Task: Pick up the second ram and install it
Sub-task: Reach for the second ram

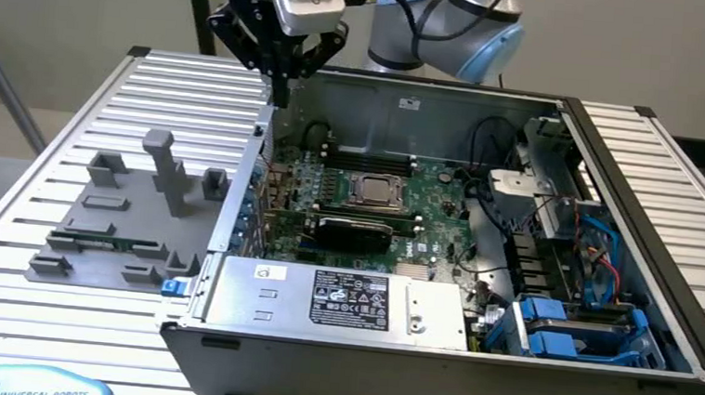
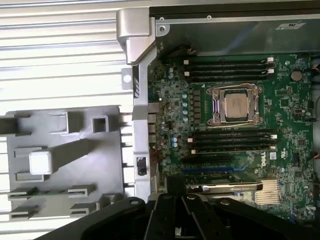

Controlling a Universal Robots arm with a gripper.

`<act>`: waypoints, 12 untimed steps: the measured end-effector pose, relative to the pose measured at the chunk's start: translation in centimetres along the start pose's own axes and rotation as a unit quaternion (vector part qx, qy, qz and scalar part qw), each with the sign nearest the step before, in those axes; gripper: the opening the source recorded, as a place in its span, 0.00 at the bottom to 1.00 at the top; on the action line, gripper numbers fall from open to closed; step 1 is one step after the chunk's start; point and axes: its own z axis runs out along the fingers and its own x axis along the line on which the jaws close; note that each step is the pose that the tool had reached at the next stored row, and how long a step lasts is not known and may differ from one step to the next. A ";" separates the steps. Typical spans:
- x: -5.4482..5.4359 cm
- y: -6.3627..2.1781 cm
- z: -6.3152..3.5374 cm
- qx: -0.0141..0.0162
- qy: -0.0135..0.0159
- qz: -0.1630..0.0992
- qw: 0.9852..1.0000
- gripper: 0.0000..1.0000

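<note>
My end effector (image 1: 281,88) is narrow and empty, above the case (image 1: 459,102) corner. The ram (image 1: 89,234) sits in the tray (image 1: 112,269), unpicked, not installed.

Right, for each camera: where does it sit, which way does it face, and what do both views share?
Exterior view: off the arm, raised, looking down into the open computer case; shows the arm and tool.
Wrist view: on the wrist, looking down at the main board; shows the tool's dark body.
Shared: computer case, main board, grey tray.
</note>
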 end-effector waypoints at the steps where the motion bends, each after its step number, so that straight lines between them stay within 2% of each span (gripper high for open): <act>1: 0.5 -0.03 -0.01 0.000 0.000 0.000 1.000 0.11; 12: 5.4 -0.48 -0.03 0.000 0.000 0.000 1.000 0.11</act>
